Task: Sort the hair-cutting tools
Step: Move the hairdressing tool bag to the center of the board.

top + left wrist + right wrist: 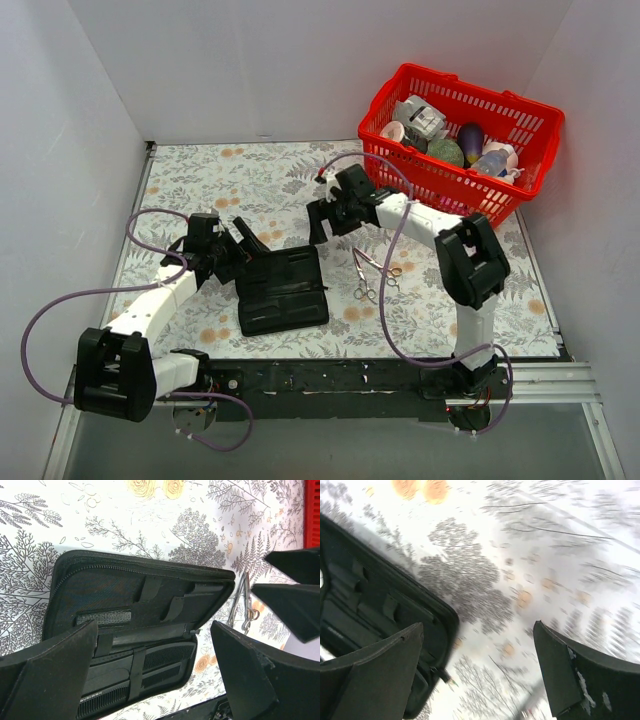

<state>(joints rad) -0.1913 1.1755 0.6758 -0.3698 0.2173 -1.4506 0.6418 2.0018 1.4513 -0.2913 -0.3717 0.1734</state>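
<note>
Two slim silver scissors (368,276) lie side by side on the floral mat, right of the open black case (282,290). The left wrist view shows them past the case's right edge as scissors (244,604). Black comb teeth (165,656) show under an elastic strap in the lower half of the case (110,587). My left gripper (238,256) is open at the case's left side, and the left gripper (154,627) has nothing between its fingers. My right gripper (330,222) hovers open beyond the case's far right corner; the right gripper (477,627) is empty over the mat.
A red basket (520,112) with bottles and egg-shaped items stands at the back right. White walls close in the mat on the left, back and right. The right wrist view is motion-blurred, with the case (370,605) at its left.
</note>
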